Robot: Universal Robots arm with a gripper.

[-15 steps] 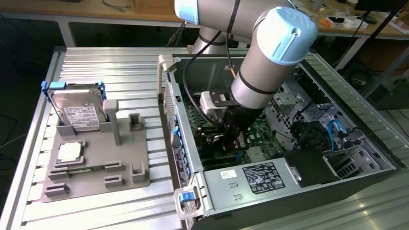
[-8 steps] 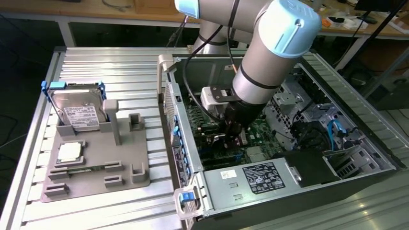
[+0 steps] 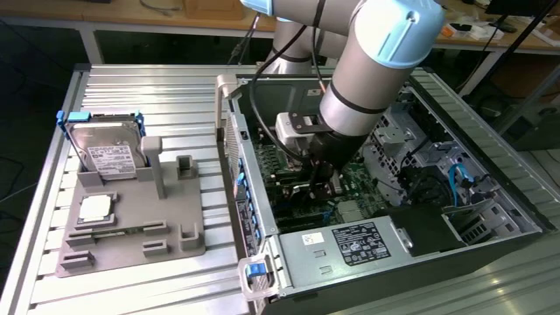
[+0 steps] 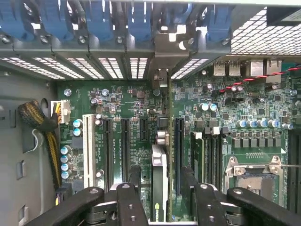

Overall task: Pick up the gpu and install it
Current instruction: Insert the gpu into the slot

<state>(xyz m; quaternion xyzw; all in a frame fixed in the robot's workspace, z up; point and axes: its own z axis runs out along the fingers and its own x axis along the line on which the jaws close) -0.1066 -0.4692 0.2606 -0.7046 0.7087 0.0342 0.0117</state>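
Reaching down into the open computer case (image 3: 490, 197), the arm sets its gripper (image 4: 160, 188) over the motherboard (image 4: 117, 101), fingers (image 4: 134, 176) spread wide, straddling the gpu (image 4: 159, 174), which stands edge-up in its slot.

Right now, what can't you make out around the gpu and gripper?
1. Wrist view: the gpu stands edge-on inside the open gripper; its contacts and slot lie beneath it, hidden.
2. Exterior view: the arm covers the gpu, so its seating is hidden.
3. Exterior view: the hard drive label is too small to read.
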